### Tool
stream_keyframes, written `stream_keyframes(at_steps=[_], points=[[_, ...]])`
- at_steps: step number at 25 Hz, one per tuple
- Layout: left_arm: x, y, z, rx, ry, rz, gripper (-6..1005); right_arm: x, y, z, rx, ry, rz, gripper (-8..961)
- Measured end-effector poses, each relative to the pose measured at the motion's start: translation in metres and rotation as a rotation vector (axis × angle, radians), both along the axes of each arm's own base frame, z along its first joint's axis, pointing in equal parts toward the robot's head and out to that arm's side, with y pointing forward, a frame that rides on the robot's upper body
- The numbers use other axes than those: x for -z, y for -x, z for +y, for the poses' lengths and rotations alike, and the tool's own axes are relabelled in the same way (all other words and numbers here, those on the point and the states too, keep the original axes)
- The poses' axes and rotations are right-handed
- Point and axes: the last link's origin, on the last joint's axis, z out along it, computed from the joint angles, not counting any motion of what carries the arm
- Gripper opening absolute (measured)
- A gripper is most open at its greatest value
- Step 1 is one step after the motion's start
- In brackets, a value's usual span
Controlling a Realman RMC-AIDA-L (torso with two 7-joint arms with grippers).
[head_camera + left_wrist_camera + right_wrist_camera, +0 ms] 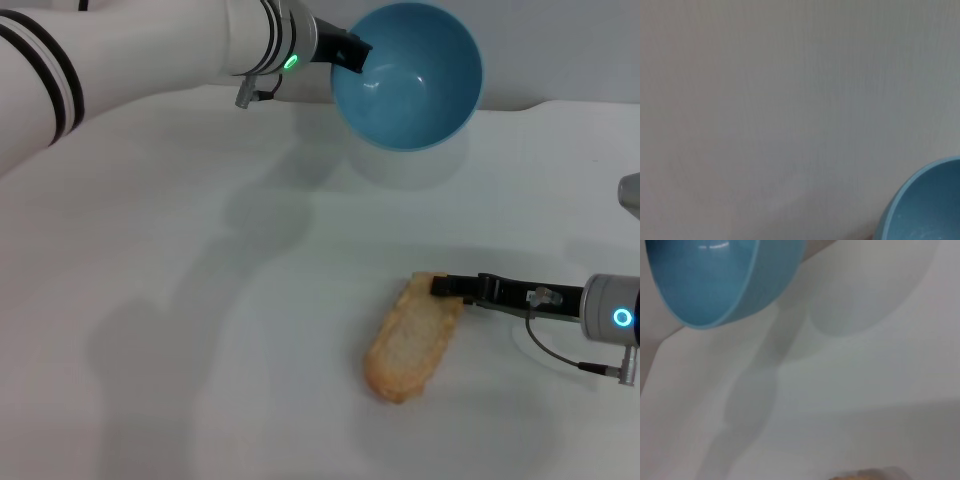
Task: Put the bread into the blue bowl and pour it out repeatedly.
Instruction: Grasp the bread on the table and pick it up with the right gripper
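The left gripper (350, 52) clamped the rim of the empty blue bowl (408, 75), tilted aloft; the bread (413, 336) lay on the table (150, 300), its end touched by the right gripper (447, 287), grip unclear. Reloading apparently came next, needing the bowl levelled.

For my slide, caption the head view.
Left hand holds tilted blue bowl aloft; right hand touches bread on table.

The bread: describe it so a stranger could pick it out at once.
On the white table, look near the front, at the right gripper. The bread lies flat there, one end at the fingertips. It is a long golden-tan loaf, unlike the round blue bowl held tilted in the air by the left gripper.
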Motion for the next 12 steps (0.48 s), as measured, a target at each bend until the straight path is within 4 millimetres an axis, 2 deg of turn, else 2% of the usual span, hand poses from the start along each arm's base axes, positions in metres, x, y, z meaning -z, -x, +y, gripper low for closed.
stream_keyframes(at_steps=[5,12], points=[[0.0,0.0,0.0,-0.002,-0.002,-0.004,-1,-0.002,0.004,0.001,-0.061,-0.021,0.006,596],[0.001,-0.001,-0.001,-0.007,-0.002,-0.016,-2,-0.008,0.014,0.005,-0.167,-0.046,0.032,362]])
